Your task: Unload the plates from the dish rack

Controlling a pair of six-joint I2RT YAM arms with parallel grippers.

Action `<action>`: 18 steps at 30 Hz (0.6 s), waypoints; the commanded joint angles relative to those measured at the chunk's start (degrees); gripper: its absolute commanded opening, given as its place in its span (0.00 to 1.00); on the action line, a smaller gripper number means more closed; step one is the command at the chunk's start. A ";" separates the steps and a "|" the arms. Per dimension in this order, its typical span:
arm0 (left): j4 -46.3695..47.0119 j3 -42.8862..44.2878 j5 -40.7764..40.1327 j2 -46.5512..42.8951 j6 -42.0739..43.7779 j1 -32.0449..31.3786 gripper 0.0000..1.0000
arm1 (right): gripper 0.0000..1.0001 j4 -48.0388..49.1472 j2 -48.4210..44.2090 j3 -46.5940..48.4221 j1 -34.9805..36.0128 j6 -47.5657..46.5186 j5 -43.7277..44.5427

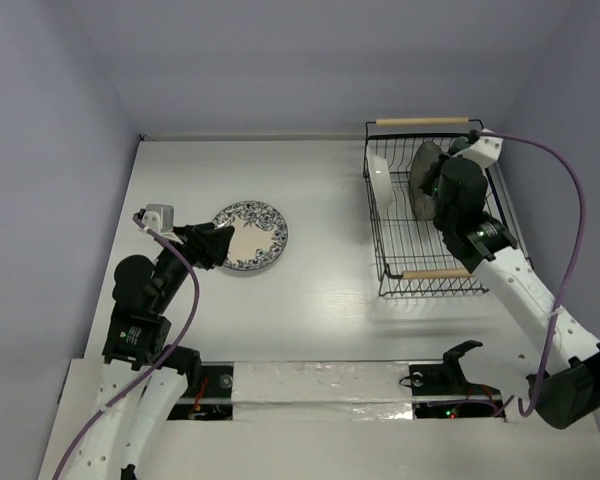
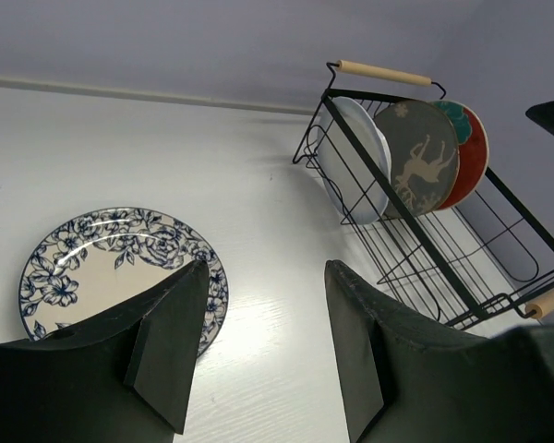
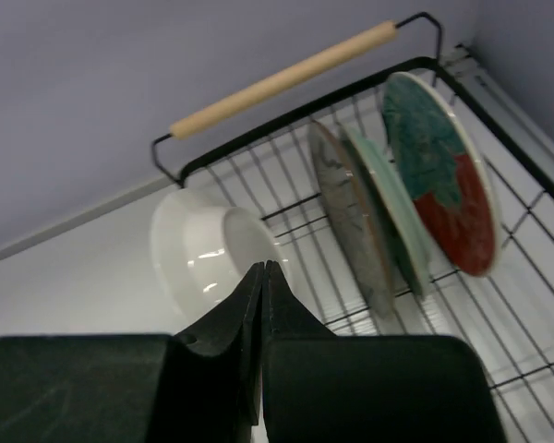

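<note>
**One plate flat on the table, three on edge in the rack**

We see the blue-floral plate [image 1: 252,236] lying face up on the white table [image 1: 330,200], left of centre and well apart from the dish rack [image 1: 392,255]. The rack sits at the right side, its long axis running away from the arms, with a wooden handle [image 1: 422,122] across the far end and another [image 1: 437,272] across the near end.

Three plates stand on edge in its far half, side by side across the width, their rims running along the rack's length and their faces turned left and right. From the left they are the grey deer plate [image 2: 423,159], which leans left and shows its deer to the left wrist camera, then the mint plate [image 3: 392,217], then the red-and-teal plate [image 3: 443,175]. A white bowl [image 3: 210,254] rests on its edge just left of the grey plate, between it and the rack's left wire wall.

The right gripper [image 3: 263,274] hangs over the rack with its jaws pressed together and nothing between them; in its own view the tips lie in front of the bowl. From above, the right arm covers much of the plates.

The left gripper [image 2: 266,277] hovers at the floral plate's near-left rim, jaws about half apart, holding nothing.
</note>
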 commanded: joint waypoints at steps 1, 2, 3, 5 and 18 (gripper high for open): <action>2.30 2.03 0.75 0.60 0.30 0.36 0.50 | 0.00 -3.14 1.53 -2.44 -3.88 -2.77 -0.02; 2.30 2.03 0.84 0.69 0.30 0.88 0.50 | 0.00 -3.05 1.80 -2.61 -6.59 -2.77 -1.07; 2.30 2.03 0.84 0.78 0.30 0.89 0.50 | 0.00 -2.79 2.76 -2.79 -8.19 -2.77 -1.77; 2.30 1.94 0.84 1.05 0.21 0.89 0.49 | 0.01 -2.35 3.99 -2.62 -10.74 -2.85 -5.02; 2.57 1.86 1.71 1.84 0.12 1.94 0.50 | 0.29 0.11 17.00 -0.60 -16.99 -2.94 -9.17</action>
